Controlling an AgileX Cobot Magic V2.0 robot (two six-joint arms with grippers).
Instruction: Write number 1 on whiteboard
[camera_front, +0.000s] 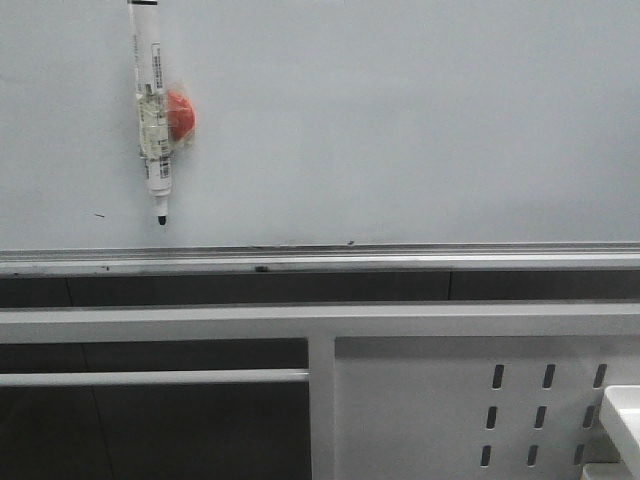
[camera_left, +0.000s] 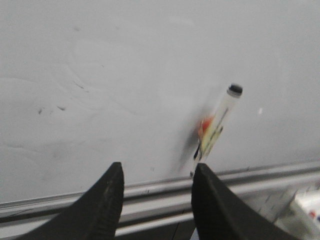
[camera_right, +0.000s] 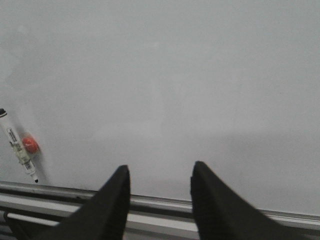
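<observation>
The pale grey-white whiteboard (camera_front: 400, 130) fills the front view, with a silver strip (camera_front: 400, 255) along its lower edge. No number 1 stroke shows on it. A white marker pen (camera_front: 152, 130) with a black tip hangs upright on the board at upper left, held by a red magnet (camera_front: 182, 115). It also shows in the left wrist view (camera_left: 215, 127) and the right wrist view (camera_right: 19, 147). My left gripper (camera_left: 157, 172) is open and empty, facing the board just left of the marker. My right gripper (camera_right: 160, 175) is open and empty, facing bare board. Neither gripper shows in the front view.
Small dark specks mark the board (camera_front: 98, 214). Below the strip runs a white metal frame (camera_front: 320, 322) with a slotted panel (camera_front: 545, 415) at lower right. A white object (camera_front: 625, 420) sits at the right edge.
</observation>
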